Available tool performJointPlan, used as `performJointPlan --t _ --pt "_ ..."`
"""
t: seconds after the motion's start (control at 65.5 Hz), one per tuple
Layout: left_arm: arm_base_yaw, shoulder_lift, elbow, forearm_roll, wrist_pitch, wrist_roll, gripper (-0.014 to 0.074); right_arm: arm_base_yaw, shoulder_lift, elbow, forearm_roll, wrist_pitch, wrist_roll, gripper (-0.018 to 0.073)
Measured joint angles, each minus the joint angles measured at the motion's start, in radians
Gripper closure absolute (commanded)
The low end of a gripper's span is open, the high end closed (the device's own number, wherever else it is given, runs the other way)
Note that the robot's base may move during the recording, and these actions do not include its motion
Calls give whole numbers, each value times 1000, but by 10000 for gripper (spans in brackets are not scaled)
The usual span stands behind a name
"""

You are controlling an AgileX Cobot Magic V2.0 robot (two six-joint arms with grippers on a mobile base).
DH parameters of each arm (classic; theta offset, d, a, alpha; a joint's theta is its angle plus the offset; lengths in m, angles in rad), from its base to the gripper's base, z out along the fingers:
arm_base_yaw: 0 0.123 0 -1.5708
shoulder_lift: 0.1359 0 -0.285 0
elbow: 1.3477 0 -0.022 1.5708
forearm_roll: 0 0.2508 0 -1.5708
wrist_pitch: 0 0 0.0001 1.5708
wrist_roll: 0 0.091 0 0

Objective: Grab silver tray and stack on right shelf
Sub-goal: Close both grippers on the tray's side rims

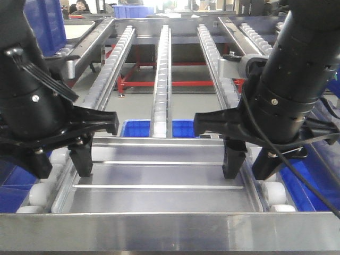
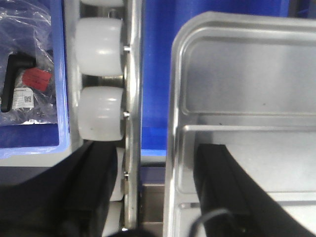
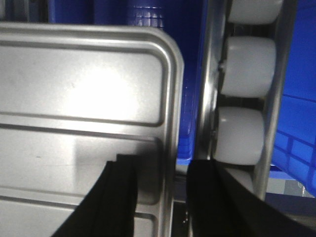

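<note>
The shallow rectangular silver tray of shiny metal, with rounded corners, a raised rim and two long ridges across its floor, lies at the near end of a steel rack. It sits between two outer rails of large white rollers and just behind a flat steel front bar.

The black left gripper straddles the tray's left rim. Its fingers are spread wide, one inside on the tray floor and the other outside, over the roller rail. The black right gripper straddles the right rim the same way. Its inner finger is a little away from the rim wall, and a dark gap shows between the rim and the outer finger, so it is not pinching.

Below the rails stand dark-blue plastic bins. A further bin beside the left rail holds a clear plastic bag with a black part and a red label.
</note>
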Motion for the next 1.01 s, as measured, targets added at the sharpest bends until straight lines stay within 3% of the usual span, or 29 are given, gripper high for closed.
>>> performJointPlan --t 1.007 --pt "0 15 -4 0 0 0 332 0 5 -5 0 -5 0 185"
